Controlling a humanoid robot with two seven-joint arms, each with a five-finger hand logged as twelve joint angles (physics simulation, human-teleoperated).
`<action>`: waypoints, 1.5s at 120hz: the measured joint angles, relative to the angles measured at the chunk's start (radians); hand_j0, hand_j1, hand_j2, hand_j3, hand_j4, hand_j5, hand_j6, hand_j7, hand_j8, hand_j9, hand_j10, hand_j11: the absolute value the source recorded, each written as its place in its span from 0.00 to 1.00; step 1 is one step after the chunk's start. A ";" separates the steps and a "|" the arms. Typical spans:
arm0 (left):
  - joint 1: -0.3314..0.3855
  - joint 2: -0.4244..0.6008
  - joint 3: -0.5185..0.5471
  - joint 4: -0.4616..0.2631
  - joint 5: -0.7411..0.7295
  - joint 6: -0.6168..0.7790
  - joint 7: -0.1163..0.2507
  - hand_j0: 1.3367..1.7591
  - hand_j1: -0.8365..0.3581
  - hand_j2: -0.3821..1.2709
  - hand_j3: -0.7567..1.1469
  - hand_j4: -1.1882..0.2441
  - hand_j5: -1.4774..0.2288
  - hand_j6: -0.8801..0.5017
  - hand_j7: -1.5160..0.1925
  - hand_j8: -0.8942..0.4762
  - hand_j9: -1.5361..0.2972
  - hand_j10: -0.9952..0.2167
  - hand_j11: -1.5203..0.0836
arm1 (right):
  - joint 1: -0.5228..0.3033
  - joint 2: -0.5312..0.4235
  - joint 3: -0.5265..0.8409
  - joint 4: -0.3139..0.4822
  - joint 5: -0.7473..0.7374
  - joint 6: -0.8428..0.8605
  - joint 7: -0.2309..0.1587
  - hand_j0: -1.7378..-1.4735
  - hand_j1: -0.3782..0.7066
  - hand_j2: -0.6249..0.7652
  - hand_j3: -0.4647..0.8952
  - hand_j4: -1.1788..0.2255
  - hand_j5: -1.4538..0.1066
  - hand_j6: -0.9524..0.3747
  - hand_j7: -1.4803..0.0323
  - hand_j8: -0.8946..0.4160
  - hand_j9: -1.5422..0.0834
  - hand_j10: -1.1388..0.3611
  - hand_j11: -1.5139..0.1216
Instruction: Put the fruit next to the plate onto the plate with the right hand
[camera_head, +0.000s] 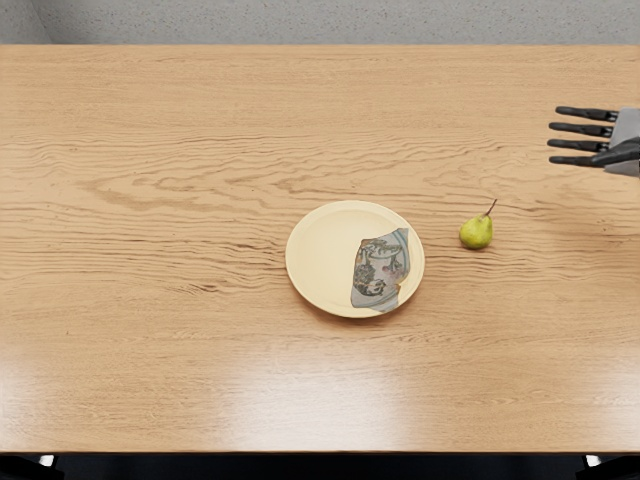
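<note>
A small yellow-green pear with a thin stem lies on the wooden table, just right of the plate. The cream round plate sits near the table's middle and bears a grey patterned decoration on its right half. My right hand enters at the right edge, well up and to the right of the pear. Its dark fingers stretch out straight toward the left and hold nothing. No left arm shows in the head view.
The wooden table fills nearly the whole view. Its front edge runs along the bottom and its back edge meets a grey wall at the top.
</note>
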 joint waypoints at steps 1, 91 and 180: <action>0.000 0.000 0.000 0.000 0.000 0.000 0.000 0.76 0.99 0.23 0.40 0.83 0.87 0.63 0.89 0.65 0.84 0.82 0.95 | 0.000 0.000 0.000 0.000 0.001 0.000 0.000 0.30 0.03 0.45 0.34 0.84 0.93 0.72 0.98 0.69 0.95 0.76 0.93; 0.000 0.000 0.000 0.000 0.000 0.000 0.000 0.76 0.99 0.23 0.40 0.83 0.87 0.63 0.89 0.65 0.84 0.82 0.95 | 0.115 -0.070 0.083 0.692 -0.648 -0.153 0.000 0.30 0.03 0.45 0.34 0.84 0.93 0.72 0.98 0.68 0.95 0.76 0.93; 0.000 0.000 0.000 0.000 0.000 0.000 0.000 0.76 0.99 0.23 0.40 0.83 0.87 0.63 0.89 0.65 0.84 0.82 0.95 | 0.002 0.136 -0.096 0.770 -1.357 -0.697 0.000 0.30 0.03 0.45 0.34 0.84 0.93 0.71 0.98 0.68 0.95 0.76 0.93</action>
